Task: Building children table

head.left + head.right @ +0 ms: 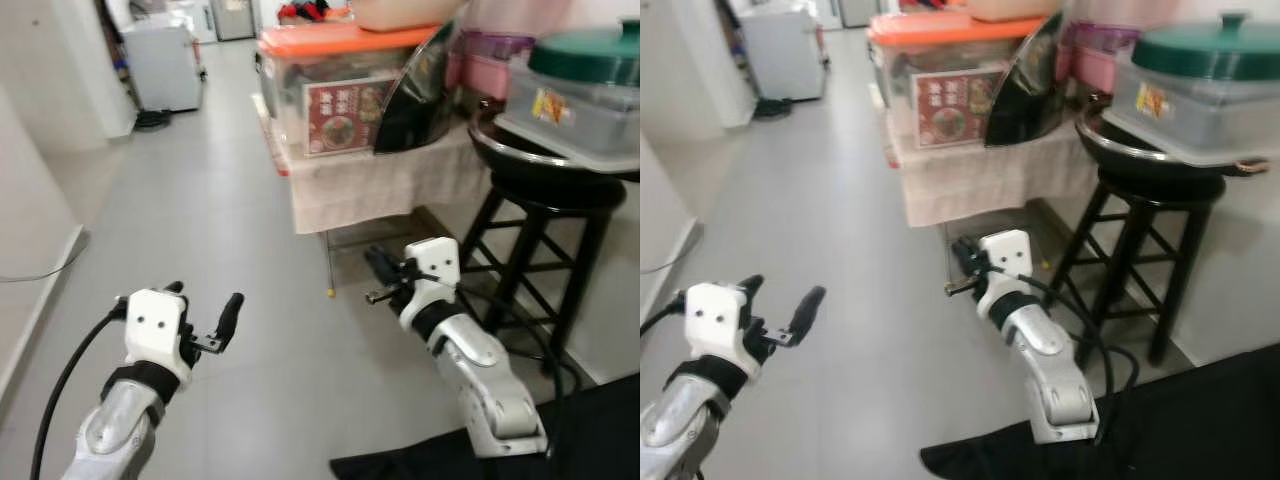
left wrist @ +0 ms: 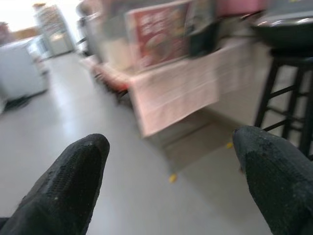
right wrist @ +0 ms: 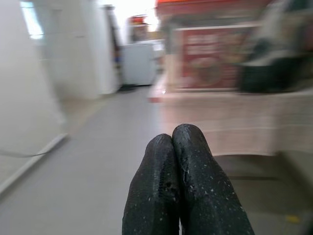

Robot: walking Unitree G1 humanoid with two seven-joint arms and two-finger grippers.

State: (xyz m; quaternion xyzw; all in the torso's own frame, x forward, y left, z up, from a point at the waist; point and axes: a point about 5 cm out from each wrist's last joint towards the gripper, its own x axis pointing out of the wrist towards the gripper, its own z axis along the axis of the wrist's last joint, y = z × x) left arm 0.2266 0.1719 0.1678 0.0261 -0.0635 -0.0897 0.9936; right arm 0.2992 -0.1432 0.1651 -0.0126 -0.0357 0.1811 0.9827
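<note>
Left gripper [image 1: 205,320]: its two black fingers [image 2: 68,186] stand spread wide with nothing between them, held low over the grey floor [image 1: 230,230]. Right gripper [image 1: 385,272]: its fingers [image 3: 183,191] are pressed together tip to tip and carry nothing, pointing toward the lower edge of the cloth-covered table [image 1: 380,185]. Beyond the fingers, that table bears an orange-lidded clear bin [image 1: 330,90] with a printed picture on its side and a dark curved object leaning beside it; to the robot's right stands a black stool [image 1: 540,230] topped by a dark pan and a lidded grey container [image 1: 580,95]. A white appliance [image 1: 165,65] stands far down the corridor on the left. No children's table, nor any panel, leg or fastener belonging to one, can be identified here, so its direction from the fingers, its long axis and the nearer arm cannot be told. Judged from this, the robot is probably in transit, and assembly has not visibly begun.
</note>
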